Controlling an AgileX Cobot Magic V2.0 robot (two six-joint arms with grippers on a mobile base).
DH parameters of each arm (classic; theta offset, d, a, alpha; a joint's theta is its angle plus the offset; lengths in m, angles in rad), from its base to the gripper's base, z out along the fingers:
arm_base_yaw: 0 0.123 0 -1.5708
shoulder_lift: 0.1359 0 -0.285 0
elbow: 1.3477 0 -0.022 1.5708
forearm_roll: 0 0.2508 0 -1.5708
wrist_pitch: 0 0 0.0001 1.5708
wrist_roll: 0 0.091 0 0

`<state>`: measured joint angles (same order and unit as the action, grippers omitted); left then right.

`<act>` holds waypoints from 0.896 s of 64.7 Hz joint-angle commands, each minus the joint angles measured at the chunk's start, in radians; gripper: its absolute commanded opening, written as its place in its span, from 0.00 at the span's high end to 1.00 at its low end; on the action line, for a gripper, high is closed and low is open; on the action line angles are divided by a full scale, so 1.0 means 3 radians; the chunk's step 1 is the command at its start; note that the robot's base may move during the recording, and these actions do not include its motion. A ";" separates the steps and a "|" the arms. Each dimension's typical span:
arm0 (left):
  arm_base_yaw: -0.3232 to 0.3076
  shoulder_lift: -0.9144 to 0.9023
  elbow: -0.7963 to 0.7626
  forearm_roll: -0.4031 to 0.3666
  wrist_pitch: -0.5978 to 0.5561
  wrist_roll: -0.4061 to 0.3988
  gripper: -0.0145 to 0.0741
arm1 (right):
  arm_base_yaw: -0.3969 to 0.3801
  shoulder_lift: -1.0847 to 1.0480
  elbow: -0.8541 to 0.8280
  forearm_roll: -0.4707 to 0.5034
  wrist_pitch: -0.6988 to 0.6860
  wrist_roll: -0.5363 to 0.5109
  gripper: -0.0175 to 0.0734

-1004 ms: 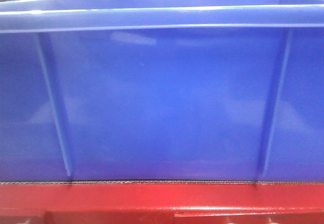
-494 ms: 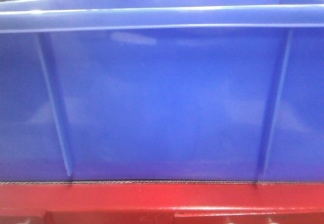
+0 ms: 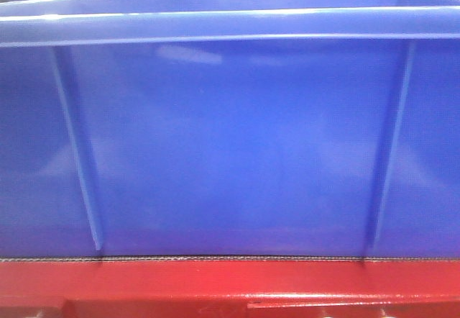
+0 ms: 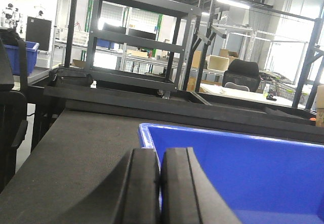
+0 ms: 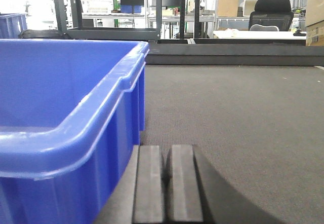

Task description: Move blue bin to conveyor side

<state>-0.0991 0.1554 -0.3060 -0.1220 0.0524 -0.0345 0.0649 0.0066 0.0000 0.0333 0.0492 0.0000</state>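
Placement stage: blue bin rests on the grey belt of the conveyor side, flush against its red frame, flanked by clenched, empty left end effector and right end effector; next move, judged, is withdrawal.

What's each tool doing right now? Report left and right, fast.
Left tool: closed, empty, next to the blue bin.
Right tool: closed, empty, low over the belt beside the bin.
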 commanded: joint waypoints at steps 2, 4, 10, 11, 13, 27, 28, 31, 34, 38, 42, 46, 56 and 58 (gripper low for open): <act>-0.0021 -0.0024 0.0012 -0.0016 -0.0049 0.0009 0.83 | -0.0012 -0.0022 0.0000 0.0014 0.0007 -0.0032 0.90; -0.0021 -0.0024 0.0012 -0.0016 -0.0049 0.0009 0.83 | -0.0012 -0.0022 0.0000 0.0014 0.0031 -0.0032 0.90; -0.0021 -0.0024 0.0012 -0.0016 -0.0049 0.0009 0.83 | -0.0012 -0.0022 0.0000 0.0014 0.0038 -0.0032 0.90; -0.0021 -0.0024 0.0012 -0.0016 -0.0049 0.0009 0.83 | -0.0012 -0.0022 0.0000 0.0014 0.0038 -0.0032 0.90; -0.0021 -0.0024 0.0012 -0.0016 -0.0049 0.0009 0.83 | -0.0012 -0.0022 0.0000 0.0014 0.0038 -0.0032 0.90; -0.0021 -0.0024 0.0012 -0.0016 -0.0049 0.0009 0.83 | -0.0012 -0.0022 0.0000 0.0014 0.0031 -0.0032 0.90; -0.0021 -0.0024 0.0012 -0.0016 -0.0049 0.0009 0.83 | -0.0012 -0.0022 0.0000 0.0014 0.0031 -0.0032 0.90; -0.0021 -0.0024 0.0012 -0.0016 -0.0049 0.0009 0.83 | -0.0012 -0.0022 0.0000 0.0014 0.0031 -0.0032 0.90; -0.0021 -0.0024 0.0012 -0.0016 -0.0049 0.0009 0.83 | -0.0012 -0.0022 0.0000 0.0014 0.0031 -0.0032 0.90; -0.0021 -0.0024 0.0012 -0.0016 -0.0049 0.0009 0.83 | -0.0012 -0.0022 0.0000 0.0014 0.0031 -0.0032 0.90; -0.0021 -0.0024 0.0012 -0.0016 -0.0049 0.0009 0.83 | -0.0012 -0.0022 0.0000 0.0014 0.0031 -0.0032 0.90; -0.0021 -0.0024 0.0012 -0.0016 -0.0049 0.0009 0.83 | -0.0012 -0.0022 0.0000 0.0014 0.0031 -0.0032 0.90; -0.0021 -0.0024 0.0012 -0.0016 -0.0049 0.0009 0.83 | -0.0012 -0.0022 0.0000 0.0014 0.0031 -0.0032 0.90; -0.0021 -0.0024 0.0012 -0.0016 -0.0049 0.0009 0.83 | -0.0012 -0.0022 0.0000 0.0014 0.0031 -0.0032 0.90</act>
<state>-0.0991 0.1554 -0.3060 -0.1220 0.0524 -0.0345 0.0649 0.0066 0.0003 0.0352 0.0694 0.0000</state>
